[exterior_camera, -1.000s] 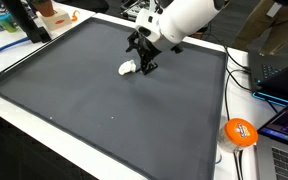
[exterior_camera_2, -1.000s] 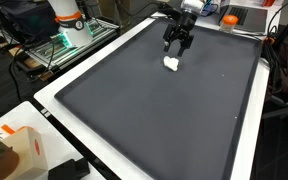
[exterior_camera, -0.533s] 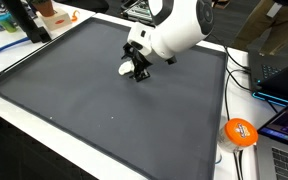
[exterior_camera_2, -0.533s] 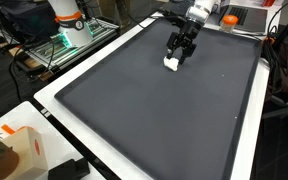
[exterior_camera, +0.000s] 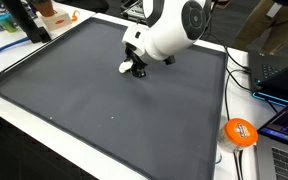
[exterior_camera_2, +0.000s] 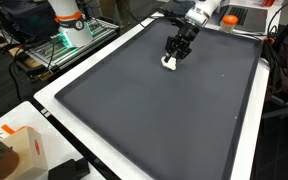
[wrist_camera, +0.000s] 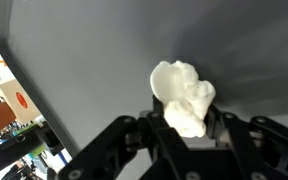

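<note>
Clamping white lump (wrist_camera: 184, 95) from both sides, pincer (wrist_camera: 187, 128) is clenched on it; wrist view shows both fingers (wrist_camera: 152, 125) touching lump's flanks. Lump lies on dark grey mat (exterior_camera: 84, 100), in far portion of mat, apart from its edges, as seen in both exterior views. Robot arm (exterior_camera: 169, 30) reaches down at a tilt over lump. Mat covers most of white counter (exterior_camera: 24, 120). Orange round obj. (exterior_camera: 240, 131) sits off mat on counter, well apart from pincer.

lump (wrist_camera: 184, 98) on mat (exterior_camera_2: 154, 120) | between pincer (wrist_camera: 187, 122) fingers | mat on table (exterior_camera_2: 46, 97)
</note>
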